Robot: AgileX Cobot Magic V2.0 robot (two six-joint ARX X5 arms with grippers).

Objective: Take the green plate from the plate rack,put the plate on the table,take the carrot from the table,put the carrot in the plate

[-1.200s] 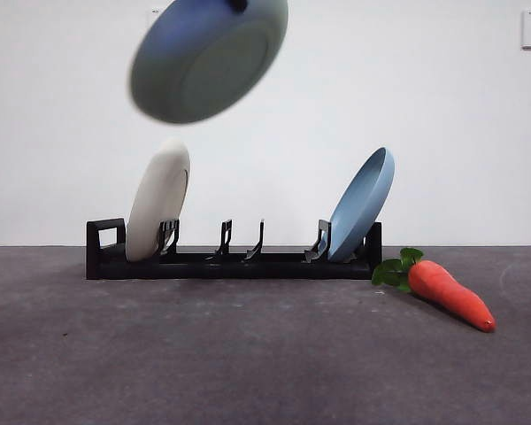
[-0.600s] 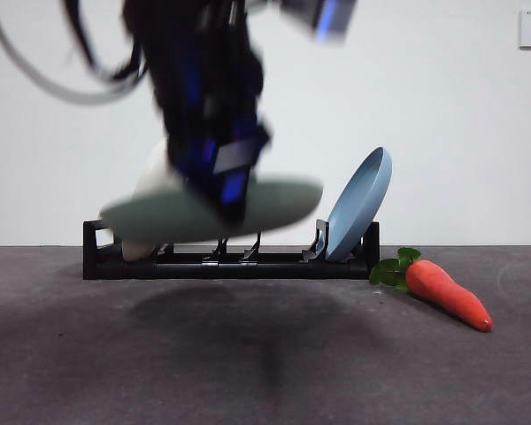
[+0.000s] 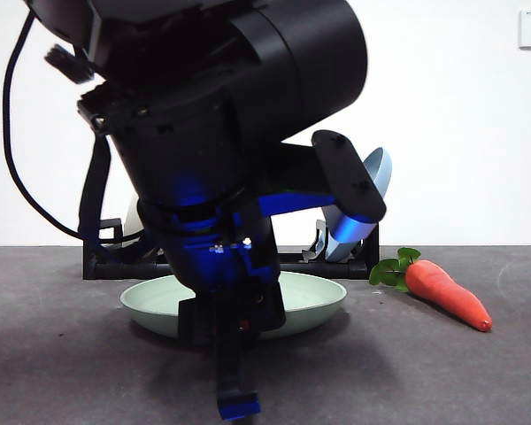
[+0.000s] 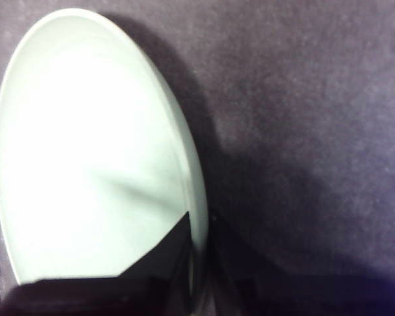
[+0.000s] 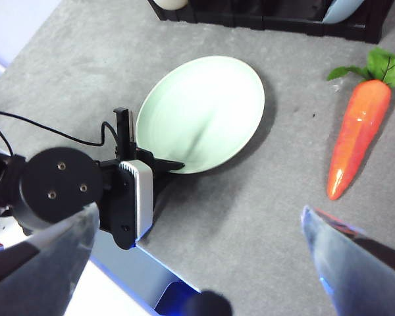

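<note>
The green plate (image 3: 311, 299) lies flat and low on the table (image 3: 442, 372), in front of the plate rack (image 3: 338, 262). My left gripper (image 3: 233, 326) comes down from above and is shut on the plate's near rim; its wrist view shows one jaw on each side of the rim (image 4: 201, 230). The plate (image 5: 204, 108) and the left gripper (image 5: 166, 166) also show in the right wrist view. The carrot (image 3: 447, 294) lies on the table to the plate's right, leaves towards the rack. My right gripper (image 5: 199, 212) hangs open and empty high above the table.
A blue plate (image 3: 380, 173) leans in the rack's right end, partly hidden by the left arm. A cream-white plate (image 5: 171, 3) stands at the rack's other end, mostly hidden in the front view. The left arm's cable (image 3: 13, 159) loops at the left.
The left arm has brought the green plate down from high above the rack to the table in front of it, turning it flat. The carrot and the rack have not moved.
</note>
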